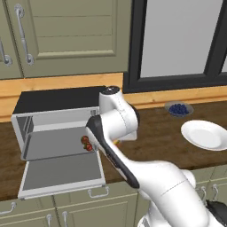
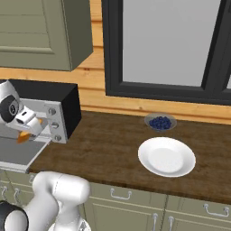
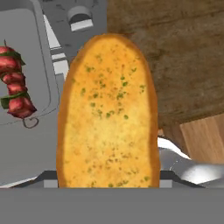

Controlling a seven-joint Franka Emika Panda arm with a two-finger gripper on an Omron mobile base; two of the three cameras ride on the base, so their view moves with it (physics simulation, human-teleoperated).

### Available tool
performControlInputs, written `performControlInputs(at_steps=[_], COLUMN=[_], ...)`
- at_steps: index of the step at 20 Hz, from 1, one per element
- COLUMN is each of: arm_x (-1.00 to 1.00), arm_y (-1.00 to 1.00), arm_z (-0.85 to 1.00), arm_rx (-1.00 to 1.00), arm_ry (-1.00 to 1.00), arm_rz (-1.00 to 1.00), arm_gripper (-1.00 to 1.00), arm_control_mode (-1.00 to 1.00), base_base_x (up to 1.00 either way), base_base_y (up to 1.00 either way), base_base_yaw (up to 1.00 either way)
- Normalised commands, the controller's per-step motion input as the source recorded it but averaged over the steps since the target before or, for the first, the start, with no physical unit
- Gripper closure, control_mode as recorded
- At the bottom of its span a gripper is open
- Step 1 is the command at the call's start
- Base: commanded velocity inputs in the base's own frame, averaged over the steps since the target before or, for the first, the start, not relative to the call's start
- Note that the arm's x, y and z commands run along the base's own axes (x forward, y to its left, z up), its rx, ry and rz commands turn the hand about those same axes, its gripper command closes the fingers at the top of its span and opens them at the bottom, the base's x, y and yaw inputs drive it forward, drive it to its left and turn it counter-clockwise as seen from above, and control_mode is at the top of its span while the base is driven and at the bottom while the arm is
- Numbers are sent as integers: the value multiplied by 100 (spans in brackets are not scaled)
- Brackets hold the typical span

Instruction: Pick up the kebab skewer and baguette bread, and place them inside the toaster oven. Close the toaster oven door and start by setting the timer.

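The golden-orange baguette bread (image 3: 107, 109) is held roughly level in my gripper (image 3: 107, 177), which is shut on its sides near the middle. In the right base view the gripper (image 2: 28, 128) hangs at the toaster oven's (image 2: 61, 106) front right corner, with an orange bit of bread (image 2: 23, 136) below it. The toaster oven door (image 1: 62, 175) lies dropped open and flat. The kebab skewer (image 1: 86, 142) rests on the tray inside the toaster oven (image 1: 57, 99), near its right side. In the hand view the skewer (image 3: 13, 83) is left of the bread.
A white plate (image 1: 206, 135) sits on the wooden counter to the right, with a small bowl of dark blue berries (image 1: 178, 108) behind it. The oven's knobs (image 2: 53, 118) run down its right front. Cabinets hang above the oven, and a window is behind the counter.
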Motion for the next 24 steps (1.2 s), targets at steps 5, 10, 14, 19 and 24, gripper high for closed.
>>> performControlInputs(at_steps=[5, 10, 14, 19, 24], arm_x=[57, 28, 13, 45, 8], arm_y=[100, 100, 73, 47, 17], arm_z=[-4, -5, -42, -43, -31], arm_rx=[4, 1, 4, 8, 9], arm_ry=[7, 3, 4, 0, 0], arm_rz=[6, 11, 1, 0, 0], arm_gripper=[100, 100, 100, 100, 100], arm_control_mode=[-100, -100, -100, -100, -100], base_base_x=[0, 0, 0, 0, 0], base_base_y=[0, 0, 0, 0, 0], base_base_yaw=[0, 0, 0, 0, 0])
